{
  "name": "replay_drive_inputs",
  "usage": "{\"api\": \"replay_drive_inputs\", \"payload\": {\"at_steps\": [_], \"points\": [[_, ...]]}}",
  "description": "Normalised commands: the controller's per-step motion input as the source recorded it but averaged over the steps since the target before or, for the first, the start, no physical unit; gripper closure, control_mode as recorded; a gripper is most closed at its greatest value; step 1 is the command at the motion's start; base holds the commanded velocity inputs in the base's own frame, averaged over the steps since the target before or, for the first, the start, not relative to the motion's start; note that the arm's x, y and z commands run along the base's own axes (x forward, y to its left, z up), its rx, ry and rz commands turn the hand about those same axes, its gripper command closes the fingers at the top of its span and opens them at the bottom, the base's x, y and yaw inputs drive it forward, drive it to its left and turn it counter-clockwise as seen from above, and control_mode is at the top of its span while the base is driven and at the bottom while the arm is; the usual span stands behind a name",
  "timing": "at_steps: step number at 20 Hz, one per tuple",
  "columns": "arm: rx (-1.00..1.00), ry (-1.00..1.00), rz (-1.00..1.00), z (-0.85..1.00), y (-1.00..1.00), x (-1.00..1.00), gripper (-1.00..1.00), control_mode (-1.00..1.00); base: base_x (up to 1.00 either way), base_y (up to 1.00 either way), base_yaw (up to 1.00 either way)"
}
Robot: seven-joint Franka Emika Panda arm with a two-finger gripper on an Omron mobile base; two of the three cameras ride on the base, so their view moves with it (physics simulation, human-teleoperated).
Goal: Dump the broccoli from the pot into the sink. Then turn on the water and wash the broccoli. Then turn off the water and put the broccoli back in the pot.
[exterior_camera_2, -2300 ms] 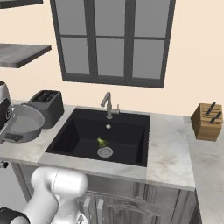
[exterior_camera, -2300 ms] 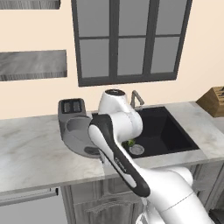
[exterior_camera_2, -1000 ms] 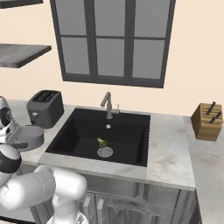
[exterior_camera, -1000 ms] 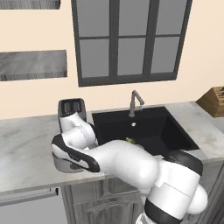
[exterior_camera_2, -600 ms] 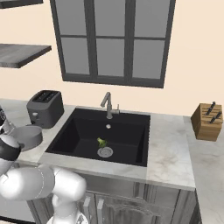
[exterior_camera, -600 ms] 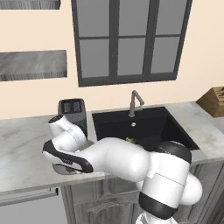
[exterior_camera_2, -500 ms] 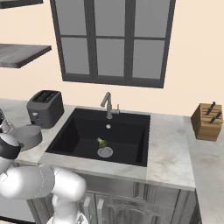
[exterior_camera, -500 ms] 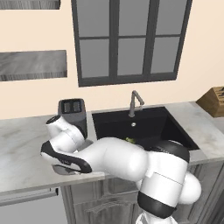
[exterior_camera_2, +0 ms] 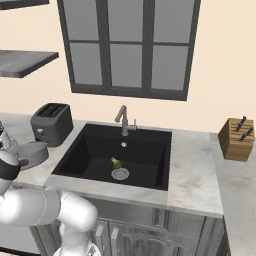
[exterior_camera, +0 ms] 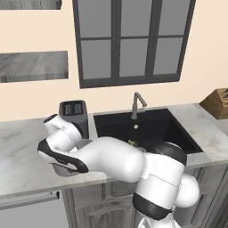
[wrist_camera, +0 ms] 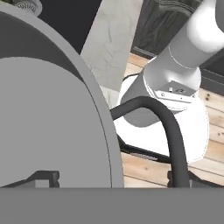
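The broccoli (exterior_camera_2: 116,162), a small green floret, lies on the floor of the black sink (exterior_camera_2: 90,150), touching the round silver drain (exterior_camera_2: 120,173) at its 11 o'clock. The slim grey faucet (exterior_camera_2: 123,119) stands at the sink's back rim, with no stream. The grey pot (exterior_camera_2: 31,153) sits upright on the counter beside the sink's 9 o'clock side.

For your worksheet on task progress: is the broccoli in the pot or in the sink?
In the sink: the broccoli lies on the black floor beside the drain.
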Motion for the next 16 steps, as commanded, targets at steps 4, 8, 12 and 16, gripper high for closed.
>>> {"api": "replay_drive_inputs", "payload": {"at_steps": [4,8,12,16], "points": [[0.0,0.04,0.0,0.03,-0.38,-0.11,-1.0,-1.0,0.0,0.0,0.0],[0.0,0.04,0.0,0.0,-0.34,-0.19,-1.0,-1.0,0.0,0.0,0.0],[0.0,0.02,0.0,0.04,-0.33,-0.19,-1.0,-1.0,0.0,0.0,0.0],[0.0,0.0,0.0,0.63,-0.21,-0.4,-1.0,-1.0,0.0,0.0,0.0]]}}
